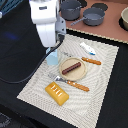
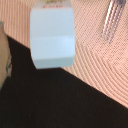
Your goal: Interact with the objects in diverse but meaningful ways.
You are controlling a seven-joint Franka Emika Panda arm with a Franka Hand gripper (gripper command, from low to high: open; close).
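Observation:
My gripper (image 1: 54, 51) hangs from the white arm, right over the pale blue shaker (image 1: 52, 59) at the placemat's edge on the exterior view's left. Its fingers reach down around the shaker's top, and their hold is hidden. The shaker (image 2: 52, 37) fills the upper middle of the wrist view from very close, with no fingers showing. A dark brown sausage (image 1: 71, 66) lies on the round tan plate (image 1: 80, 73). Near the mat's front corner rests the ridged yellow-orange bread block (image 1: 57, 93). The small white bottle-like figure (image 1: 87, 48) lies at the mat's far side.
An orange-handled fork (image 1: 70, 83) lies in front of the plate, its tines (image 2: 112, 20) also in the wrist view. An orange-handled knife (image 1: 91, 61) lies beyond the plate. Two grey pots (image 1: 70, 9) (image 1: 93, 17) stand at the back. Black table (image 2: 45, 105) surrounds the beige placemat (image 1: 95, 95).

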